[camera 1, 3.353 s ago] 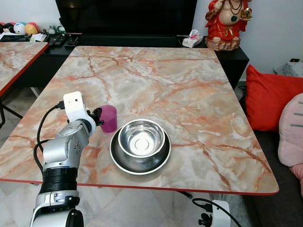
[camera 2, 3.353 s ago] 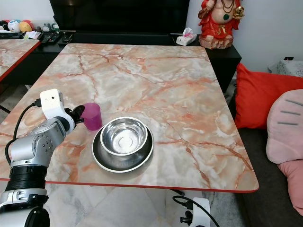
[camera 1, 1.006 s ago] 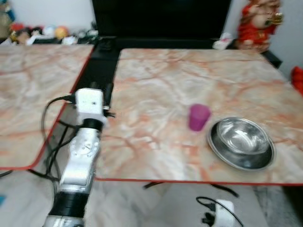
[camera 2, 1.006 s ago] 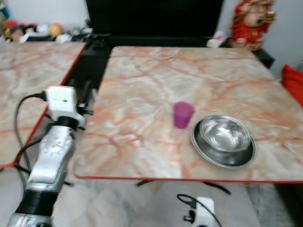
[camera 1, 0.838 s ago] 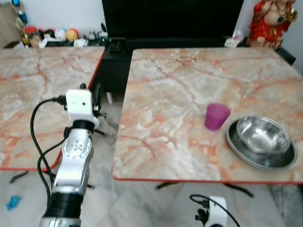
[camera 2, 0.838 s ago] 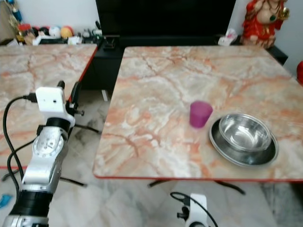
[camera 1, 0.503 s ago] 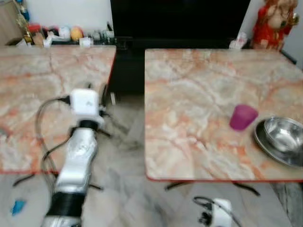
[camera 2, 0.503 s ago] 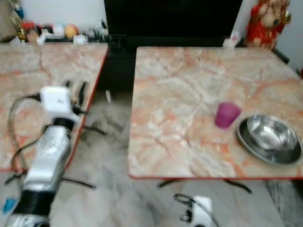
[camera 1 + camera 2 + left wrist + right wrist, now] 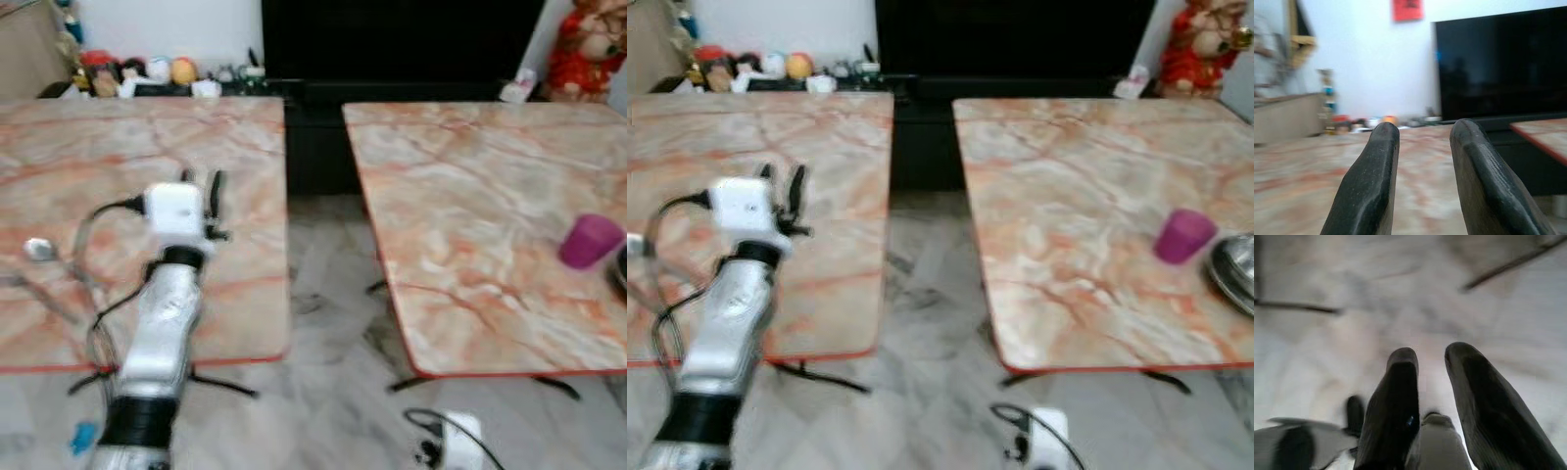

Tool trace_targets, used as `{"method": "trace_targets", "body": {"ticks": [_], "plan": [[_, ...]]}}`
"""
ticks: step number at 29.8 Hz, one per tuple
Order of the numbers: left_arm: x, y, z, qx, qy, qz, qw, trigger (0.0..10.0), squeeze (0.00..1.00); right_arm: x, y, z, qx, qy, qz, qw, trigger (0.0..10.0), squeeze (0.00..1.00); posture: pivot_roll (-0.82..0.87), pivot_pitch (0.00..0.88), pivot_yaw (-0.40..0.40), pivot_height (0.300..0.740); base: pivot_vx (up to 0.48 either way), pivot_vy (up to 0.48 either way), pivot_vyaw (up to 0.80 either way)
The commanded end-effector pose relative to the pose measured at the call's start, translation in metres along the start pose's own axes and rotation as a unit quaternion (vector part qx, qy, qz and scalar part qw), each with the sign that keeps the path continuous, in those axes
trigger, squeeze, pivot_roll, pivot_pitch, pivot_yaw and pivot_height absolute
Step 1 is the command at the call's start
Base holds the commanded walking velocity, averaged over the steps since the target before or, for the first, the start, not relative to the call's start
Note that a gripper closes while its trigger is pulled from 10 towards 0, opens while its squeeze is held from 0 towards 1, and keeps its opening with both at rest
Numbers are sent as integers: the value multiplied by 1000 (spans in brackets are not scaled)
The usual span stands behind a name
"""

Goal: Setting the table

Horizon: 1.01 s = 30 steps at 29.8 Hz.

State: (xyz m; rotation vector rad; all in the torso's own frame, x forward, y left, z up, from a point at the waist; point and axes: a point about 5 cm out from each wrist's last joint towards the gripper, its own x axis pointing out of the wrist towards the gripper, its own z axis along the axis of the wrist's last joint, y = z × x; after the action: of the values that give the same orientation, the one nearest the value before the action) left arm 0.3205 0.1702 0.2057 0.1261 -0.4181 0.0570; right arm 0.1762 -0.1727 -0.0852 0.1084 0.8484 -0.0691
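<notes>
A purple cup (image 9: 590,241) stands on the right marble table (image 9: 470,196), left of its middle. Beside it the rim of a steel bowl (image 9: 1234,272) shows at the picture's edge. My left gripper (image 9: 201,186) is raised over the left marble table (image 9: 98,137), far from the cup; in the left wrist view its fingers (image 9: 1376,181) stand open with nothing between them. A small silvery object (image 9: 39,249), too blurred to name, lies on the left table. My right gripper (image 9: 1431,355) hangs low over the pale floor, open and empty.
A strip of marble floor (image 9: 333,294) separates the two tables. A black TV unit (image 9: 392,39) stands behind, small toys (image 9: 147,70) on the shelf to its left, a red statue (image 9: 586,54) at the back right.
The view has swung left, so cup and bowl sit at the right edge and the left table has come in. My left gripper has come off the cup.
</notes>
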Motion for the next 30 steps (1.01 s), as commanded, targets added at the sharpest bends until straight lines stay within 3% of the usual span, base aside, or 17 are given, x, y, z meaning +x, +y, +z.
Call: {"method": "trace_targets", "body": {"ticks": [1,21,30], "plan": [[1,-9,3,-7,-5,-13,1000,10000,0,-2,-11,-2,-1,3,-13,1000,10000,0,66,0,-5,736,0,292,587],[2,-9,5,-2,-12,-13,1000,10000,0,-1,-10,-1,2,1,-9,1000,10000,0,70,0,-5,736,0,15,784],[-6,-6,-8,-4,16,-16,1000,10000,0,-2,-11,-2,6,5,-19,1000,10000,0,70,0,-6,736,0,0,128]]}}
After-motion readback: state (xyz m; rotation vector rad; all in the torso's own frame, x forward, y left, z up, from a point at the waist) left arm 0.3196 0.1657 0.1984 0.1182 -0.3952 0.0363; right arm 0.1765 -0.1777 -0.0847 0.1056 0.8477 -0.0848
